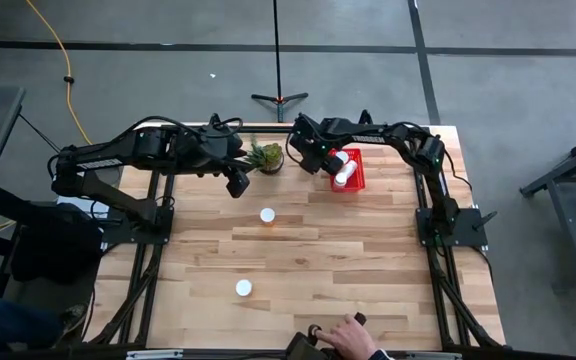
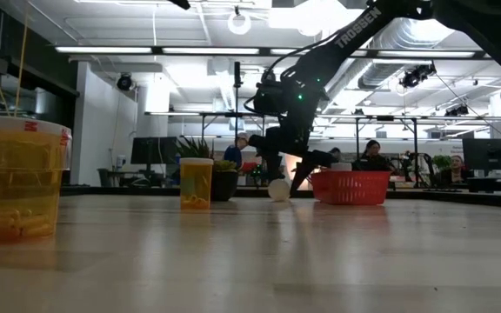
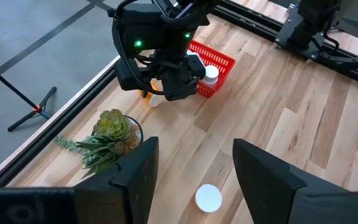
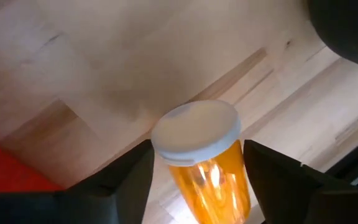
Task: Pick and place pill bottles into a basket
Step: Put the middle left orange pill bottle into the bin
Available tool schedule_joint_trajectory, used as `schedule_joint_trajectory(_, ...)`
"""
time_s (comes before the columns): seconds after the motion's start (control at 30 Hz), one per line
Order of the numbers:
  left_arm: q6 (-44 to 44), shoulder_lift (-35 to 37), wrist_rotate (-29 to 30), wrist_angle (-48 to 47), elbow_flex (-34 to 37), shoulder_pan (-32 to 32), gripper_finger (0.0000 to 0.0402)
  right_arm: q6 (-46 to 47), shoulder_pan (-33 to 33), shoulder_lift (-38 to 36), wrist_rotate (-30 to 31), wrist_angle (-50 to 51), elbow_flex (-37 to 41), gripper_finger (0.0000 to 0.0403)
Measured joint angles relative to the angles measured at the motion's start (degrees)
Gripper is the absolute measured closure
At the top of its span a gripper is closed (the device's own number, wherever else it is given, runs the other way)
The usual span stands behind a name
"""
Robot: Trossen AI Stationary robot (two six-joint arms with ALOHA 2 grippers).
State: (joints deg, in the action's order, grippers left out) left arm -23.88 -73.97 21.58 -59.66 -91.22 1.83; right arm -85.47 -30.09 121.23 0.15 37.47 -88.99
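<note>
**Right arm closing on a bottle beside the basket**

Step in hand, as I read it: a pick. The right gripper [image 4: 194, 171] is down at the far edge of the table [image 1: 368, 260], just beside the red basket [image 1: 357, 181]. A pill bottle [image 4: 202, 155] sits between its two fingers [image 4: 126, 177], cap toward the camera. Narrow gaps show on both sides, so no firm grip yet; fingers part-open around it.

Next move likely needs: close fully, lift, shift over the basket, release. The basket already holds at least one bottle [image 1: 344, 172].

The left gripper [image 3: 191, 171] hovers near the plant [image 1: 266, 157], fingers apart, holding nothing. A standing bottle [image 3: 208, 198] is below and between them. Another [image 1: 243, 288] stands nearer the front edge.
</note>
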Motion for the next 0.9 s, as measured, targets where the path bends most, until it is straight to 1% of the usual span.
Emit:
schedule_joint_trajectory(0.17,-0.4,0.0,0.0,0.0,0.0,0.0,0.0163,0.0,0.0,0.0,-2.2,0.9,0.0,0.0186)
schedule_joint_trajectory(0.33,-0.4,0.0,0.0,0.0,0.0,0.0,0.0163,1.7,0.3,0.0,-2.3,1.4,0.0,0.0199)
schedule_joint_trajectory(0.43,-0.5,0.0,0.0,0.0,0.0,0.0,0.0163,4.1,0.6,0.0,-2.8,3.0,0.0,0.02)
schedule_joint_trajectory(0.6,-0.7,0.0,0.0,0.0,0.0,0.0,0.0163,8.6,1.6,0.0,-6.4,6.1,-0.1,0.0201)
schedule_joint_trajectory(0.9,-0.7,0.0,-0.1,0.0,0.0,0.0,0.0163,9.3,4.8,0.0,-7.6,6.2,-0.1,0.0201)
